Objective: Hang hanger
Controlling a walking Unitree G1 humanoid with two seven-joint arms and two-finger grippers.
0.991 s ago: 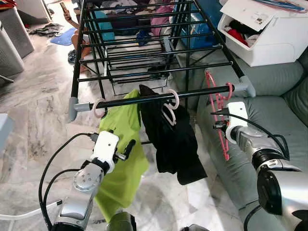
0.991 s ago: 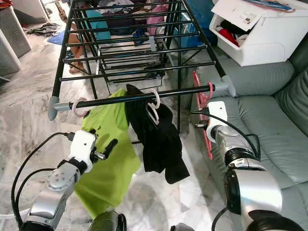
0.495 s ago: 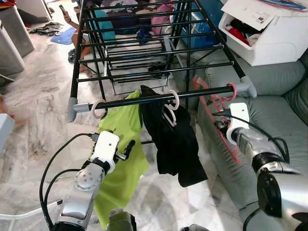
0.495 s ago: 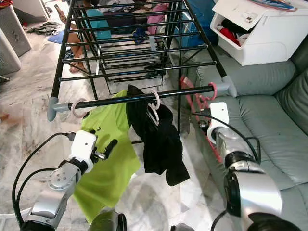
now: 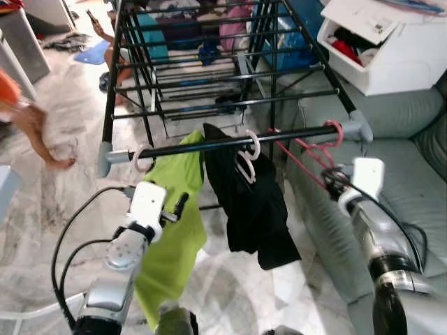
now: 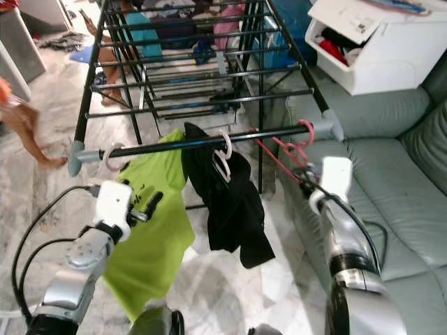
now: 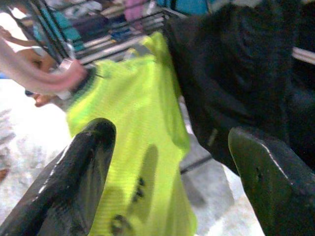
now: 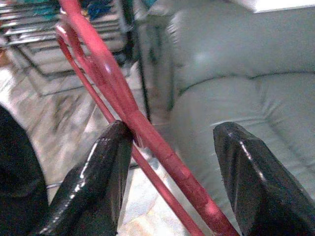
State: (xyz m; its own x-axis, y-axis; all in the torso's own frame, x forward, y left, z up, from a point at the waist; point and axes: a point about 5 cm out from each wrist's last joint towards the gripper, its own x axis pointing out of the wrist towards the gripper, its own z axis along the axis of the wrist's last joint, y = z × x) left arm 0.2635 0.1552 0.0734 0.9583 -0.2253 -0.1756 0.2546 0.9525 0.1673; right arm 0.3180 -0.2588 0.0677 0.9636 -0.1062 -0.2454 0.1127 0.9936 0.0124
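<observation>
Fingers of the right gripper (image 8: 170, 172) are standing spread, with the red hanger (image 5: 307, 157) running between them; one finger (image 8: 93, 182) is touching a red bar, the other (image 8: 251, 182) is sitting apart from it, so no pinch is holding it now. The hanger's hook (image 5: 334, 131) is sitting over the front rail (image 5: 230, 143) of the black drying rack (image 5: 209, 70), near the rail's grey end cap (image 5: 360, 129).

Change over the last second: the hanger was hanging nearly vertical beside the right wrist; it is now swinging out at a slant, its bars sweeping from the hook toward the black garment (image 5: 251, 202). The right arm has also shifted a little. Judgement: the hang is essentially done and the gripper is letting go (swing should settle unaided).

Left gripper (image 7: 172, 167) is hovering with fingers wide apart in front of the lime-green shirt (image 5: 174, 223), gripping nothing.

Hard to read: the hanger's lower end is blurring behind the right wrist in the head views, so I cannot tell whether it is touching the grey sofa (image 5: 412, 167). A person's leg (image 5: 38, 132) is passing on the marble floor (image 5: 56, 188), motion-blurred.
</observation>
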